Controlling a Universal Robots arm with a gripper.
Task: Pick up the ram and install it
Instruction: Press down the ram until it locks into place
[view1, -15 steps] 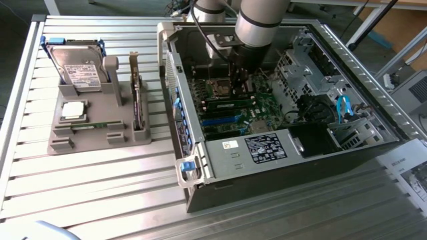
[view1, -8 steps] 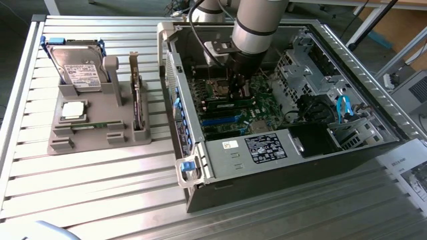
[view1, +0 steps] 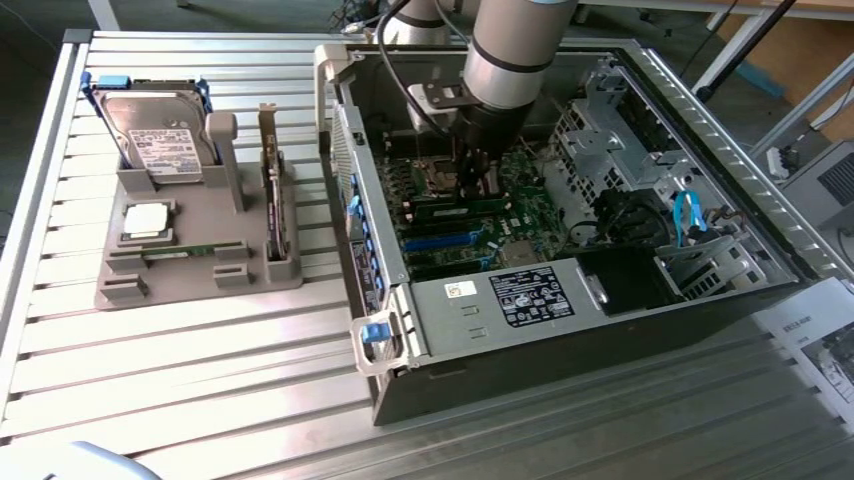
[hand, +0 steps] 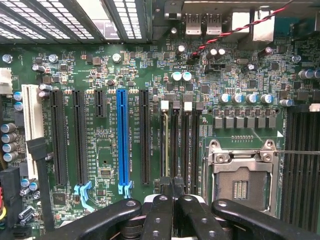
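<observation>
Reaching down into the open computer case (view1: 561, 300), the arm (view1: 514, 50) holds its gripper (view1: 475, 178) low over the motherboard (view1: 514, 215), beside the empty processor socket (hand: 242, 175). Seen from the wrist, the black fingers (hand: 162, 210) are pressed together with no gap between their tips, which sit over the row of narrow memory slots (hand: 179, 137) (a thin upright edge, possibly the ram, lies along the leftmost of these slots, though what it is cannot be told for certain). Just this side of the gripper in the exterior view, a green stick (view1: 447, 210) lies across the board among the slots. Next to the memory slots in the wrist view stand a blue expansion slot (hand: 121, 135) and several black ones (hand: 57, 135); further along the board are small round capacitors (hand: 245, 98).

Nearest the camera in the exterior view, the power supply (view1: 534, 295) fills the front corner of the case. Towards the exterior view's left, well apart from the case, a grey holder (view1: 187, 260) rests on the ribbed metal tabletop (view1: 200, 370). In it a second ram stick (view1: 180, 252) lies flat in a low groove, the square silver processor chip (view1: 147, 220) just behind it, an expansion card (view1: 274, 195) upright on edge, and a hard drive (view1: 154, 135) standing at the far end.
</observation>
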